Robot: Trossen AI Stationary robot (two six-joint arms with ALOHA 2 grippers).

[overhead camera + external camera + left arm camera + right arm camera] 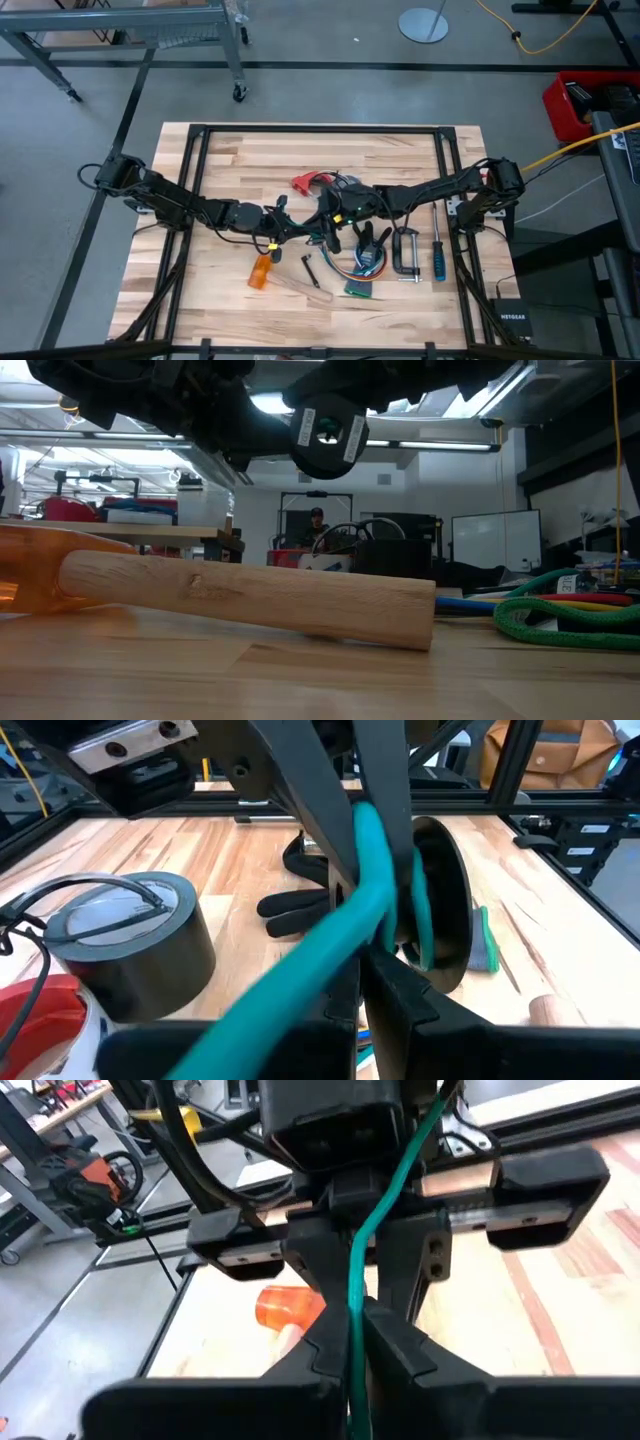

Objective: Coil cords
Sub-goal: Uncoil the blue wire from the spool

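Seeing both arms reaching in from opposite sides, tools nose to nose over mid-tabletop (230, 160).

Right tool (355, 1316): narrow, pinched on a thin green cord (352, 1270) running straight through between the fingers and on up toward the left arm's head facing it.

Left tool (362, 970): narrow too, gripping the same green cord between its fingers, with the cord crossing that wrist view on a diagonal.

Cord held clear of the tabletop between the two tools, looking taut in the right wrist view.

Dark cords (338, 184) lying in a loose tangle just behind the tools, red piece (303, 183) at their left end, resting on the wood. Neither tool touching them.

Grey tape roll (130, 945) standing flat near the left tool, thin dark cord draped over its top. Black glove (298, 906) beyond it.

In front of the tools: orange-headed mallet (262, 272) with its wooden handle lying flat, green loops (560, 616) piled beside it on the right arm's side; cannot tell whether these belong to the held cord. Further right, clamp (405, 252) and blue screwdriver (437, 256), side by side, well clear of both tools.

Person (317, 516) in the room behind, far from the tabletop.
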